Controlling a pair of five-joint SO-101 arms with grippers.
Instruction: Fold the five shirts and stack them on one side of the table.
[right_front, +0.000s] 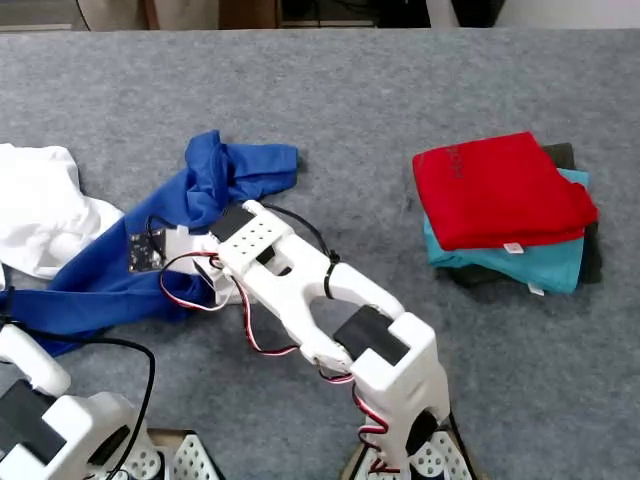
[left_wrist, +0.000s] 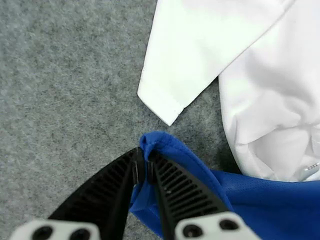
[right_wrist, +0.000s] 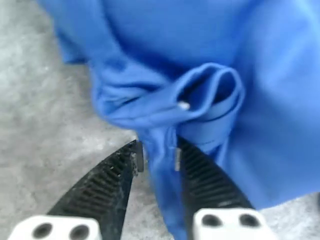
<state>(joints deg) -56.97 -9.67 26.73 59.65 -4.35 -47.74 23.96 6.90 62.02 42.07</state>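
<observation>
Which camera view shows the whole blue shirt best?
The high view: nearly the whole crumpled blue shirt shows. The left wrist view shows one corner pinched in the jaws of the left gripper; the right wrist view, a fold between the jaws of the right gripper.

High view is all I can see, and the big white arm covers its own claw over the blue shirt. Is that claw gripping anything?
Observer: No. The right claw is partly open around a bunched fold of the blue shirt.
Operator: And the arm down in the corner?
Observer: The left claw pinches a corner tip of that same shirt.
Operator: Is anything else caught there?
Observer: No. The white shirt lies on the table close by, its hemmed end apart from the left claw.
</observation>
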